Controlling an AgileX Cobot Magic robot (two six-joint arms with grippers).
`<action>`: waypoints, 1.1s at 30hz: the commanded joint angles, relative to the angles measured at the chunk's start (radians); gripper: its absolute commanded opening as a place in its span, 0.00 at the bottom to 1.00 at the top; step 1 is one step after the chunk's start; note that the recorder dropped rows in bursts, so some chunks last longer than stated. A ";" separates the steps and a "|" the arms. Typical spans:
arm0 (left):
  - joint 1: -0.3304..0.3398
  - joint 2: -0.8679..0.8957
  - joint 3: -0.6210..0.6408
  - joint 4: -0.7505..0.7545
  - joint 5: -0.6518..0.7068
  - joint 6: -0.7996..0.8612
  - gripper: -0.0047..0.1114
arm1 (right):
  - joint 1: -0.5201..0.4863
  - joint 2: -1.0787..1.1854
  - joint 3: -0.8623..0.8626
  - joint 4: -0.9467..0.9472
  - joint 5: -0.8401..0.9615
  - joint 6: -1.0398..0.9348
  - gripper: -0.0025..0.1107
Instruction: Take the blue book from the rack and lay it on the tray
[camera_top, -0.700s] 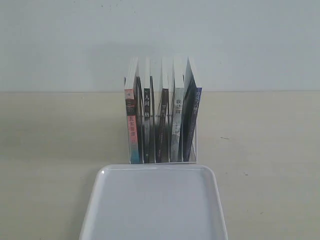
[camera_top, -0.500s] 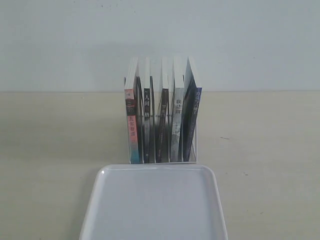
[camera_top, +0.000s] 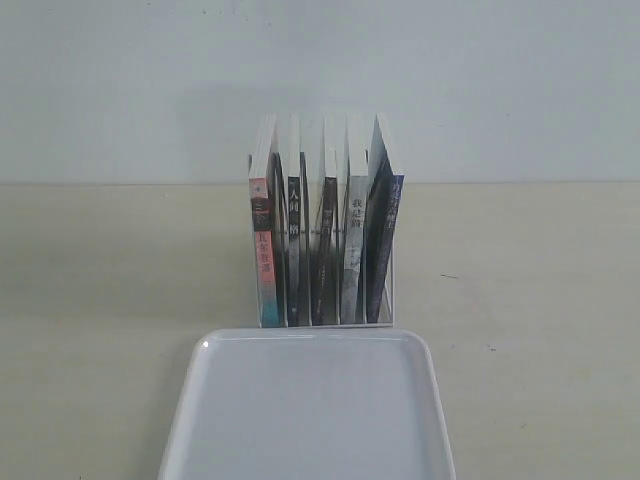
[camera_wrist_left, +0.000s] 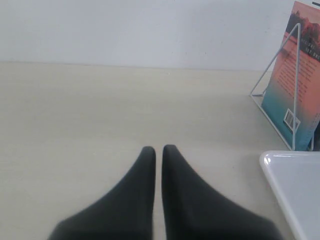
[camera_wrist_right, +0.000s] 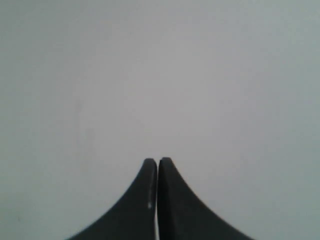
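The clear rack stands upright in the middle of the table with several books in it. The blue book leans in the rightmost slot, dark blue spine facing me. In front of the rack lies the white tray, with nothing on it. Neither arm shows in the exterior view. My left gripper is shut and holds nothing, low over bare table, with the tray corner and the rack's wire end off to one side. My right gripper is shut and faces a plain grey wall.
A red-and-teal-spined book fills the leftmost slot; its cover shows in the left wrist view. A grey-white-spined book stands beside the blue one. A pale wall rises behind the table.
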 joint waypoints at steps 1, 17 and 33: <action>0.001 -0.003 0.004 -0.011 0.002 0.002 0.08 | -0.006 0.156 -0.277 -0.062 0.245 0.008 0.02; 0.001 -0.003 0.004 -0.011 0.002 0.002 0.08 | -0.006 0.990 -0.778 0.175 1.563 -0.304 0.02; 0.001 -0.003 0.004 -0.011 0.002 0.002 0.08 | 0.441 1.535 -1.370 -0.081 1.440 0.002 0.21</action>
